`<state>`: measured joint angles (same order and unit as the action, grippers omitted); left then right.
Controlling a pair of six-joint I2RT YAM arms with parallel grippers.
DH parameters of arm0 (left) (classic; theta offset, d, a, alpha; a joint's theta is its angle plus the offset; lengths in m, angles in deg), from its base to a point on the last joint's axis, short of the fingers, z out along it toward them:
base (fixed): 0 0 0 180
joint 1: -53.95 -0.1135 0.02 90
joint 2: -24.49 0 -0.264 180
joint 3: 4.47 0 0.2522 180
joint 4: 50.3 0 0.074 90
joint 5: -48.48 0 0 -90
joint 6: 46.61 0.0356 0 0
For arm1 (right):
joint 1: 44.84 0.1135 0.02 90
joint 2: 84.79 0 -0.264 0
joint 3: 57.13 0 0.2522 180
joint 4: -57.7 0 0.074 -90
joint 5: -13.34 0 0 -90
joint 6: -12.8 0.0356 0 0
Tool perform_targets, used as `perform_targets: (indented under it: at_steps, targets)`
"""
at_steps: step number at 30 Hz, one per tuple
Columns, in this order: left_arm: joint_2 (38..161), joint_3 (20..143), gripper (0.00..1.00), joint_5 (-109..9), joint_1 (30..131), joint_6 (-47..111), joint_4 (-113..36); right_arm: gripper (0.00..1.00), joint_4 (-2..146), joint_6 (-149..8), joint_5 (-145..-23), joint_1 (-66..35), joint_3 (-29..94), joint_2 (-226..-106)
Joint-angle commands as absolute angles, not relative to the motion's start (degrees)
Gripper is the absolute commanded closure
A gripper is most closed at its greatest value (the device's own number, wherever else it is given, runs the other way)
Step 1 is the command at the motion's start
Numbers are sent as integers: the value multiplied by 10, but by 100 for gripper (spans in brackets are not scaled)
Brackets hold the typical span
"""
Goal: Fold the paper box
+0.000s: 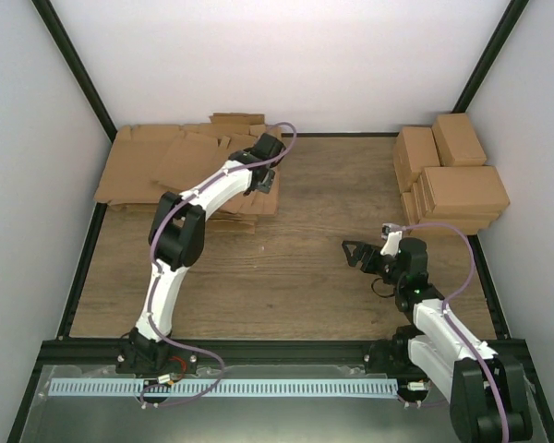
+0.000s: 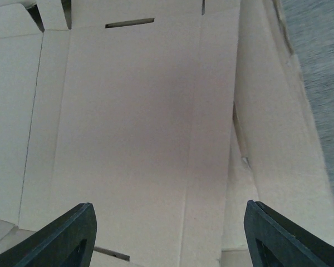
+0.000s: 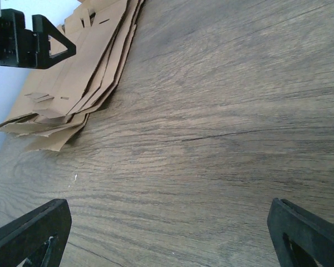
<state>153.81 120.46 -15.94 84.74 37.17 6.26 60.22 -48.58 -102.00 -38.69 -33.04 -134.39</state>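
My left hand (image 1: pixel 266 175) reaches to the far left, fingers spread wide just above the paper box (image 2: pixel 133 139). The box is a flat slotted sheet lying topmost on the pile of sheets (image 1: pixel 157 166), where I can take off one blank. The hand grips nothing yet. My right hand (image 1: pixel 367 251) hangs wide and empty over the bench (image 1: pixel 286 277) at near right, I judge to keep the folding space free. Finished boxes (image 1: pixel 457 189) sit stacked far right. No print or label shows anywhere.

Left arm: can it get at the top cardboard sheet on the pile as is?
Probably yes. The left gripper hangs right over the top cardboard sheet, jaws open, nothing between them and it.
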Motion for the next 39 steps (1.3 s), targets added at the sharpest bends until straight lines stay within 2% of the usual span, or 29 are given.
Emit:
perform_targets:
  at_steps: [1, 8, 19, 21, 24, 31, 34, 39]
  targets:
    - [1563, 1233, 25, -122, 846, 390, 92, 0, 592, -480, -1018, -382, -311, -1346]
    - [1597, 1233, 30, -131, 845, 393, 90, 0, 593, -481, -1017, -382, -310, -1348]
    - [1627, 1234, 29, -114, 849, 380, 92, 0, 594, -481, -1016, -382, -309, -1350]
    - [1630, 1236, 34, -79, 854, 378, 93, 0, 593, -481, -1016, -381, -309, -1350]
    - [1637, 1238, 47, -11, 862, 378, 97, 0, 593, -481, -1014, -381, -308, -1352]
    - [1647, 1239, 75, 42, 863, 360, 108, 0, 593, -481, -1013, -381, -307, -1355]
    - [1642, 1237, 81, 68, 864, 361, 97, 0, 594, -481, -1013, -381, -306, -1356]
    - [1637, 1216, 81, 106, 860, 363, 61, 0, 598, -483, -1010, -381, -305, -1354]
